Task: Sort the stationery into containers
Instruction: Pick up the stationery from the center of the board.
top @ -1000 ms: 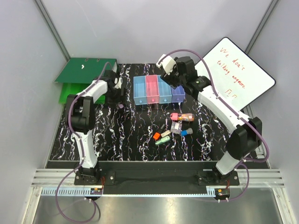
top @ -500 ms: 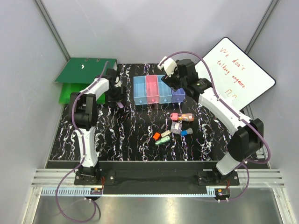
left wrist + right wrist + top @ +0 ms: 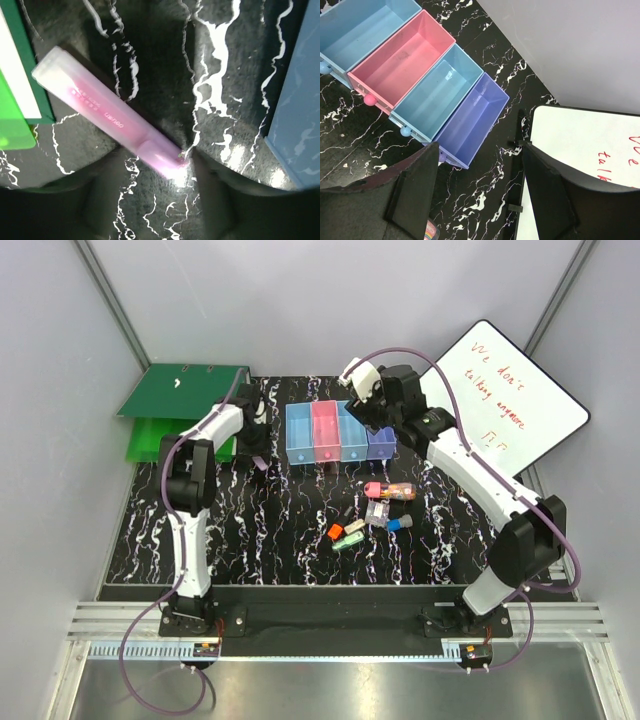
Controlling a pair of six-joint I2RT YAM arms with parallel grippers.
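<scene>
A pink highlighter [image 3: 107,117] lies slanted on the black marbled mat, left of the containers. My left gripper [image 3: 156,175] is low over it. The jaws are open on either side of its near end, with the right finger close to it. From above only the highlighter's tip [image 3: 262,466] shows, below the left gripper [image 3: 254,443]. The containers are blue [image 3: 298,433], pink [image 3: 326,430], blue [image 3: 351,430] and purple [image 3: 380,440]. My right gripper [image 3: 477,195] hangs open and empty above the purple bin's [image 3: 472,117] far end. Loose stationery lies mid-mat: a pink-capped tube [image 3: 388,490], a clear piece [image 3: 377,512], and blue [image 3: 400,523], orange [image 3: 335,532] and green [image 3: 348,540] pieces.
Green binders [image 3: 180,390] lie at the back left, their edge [image 3: 12,125] close to the highlighter. A whiteboard [image 3: 515,400] leans at the back right, right beside the right gripper's finger [image 3: 555,190]. The leftmost blue bin's wall [image 3: 300,100] is just right of the left gripper.
The left arm has shifted right and settled lower over the highlighter, and its jaws have narrowed. The right gripper has barely moved over the bins.
</scene>
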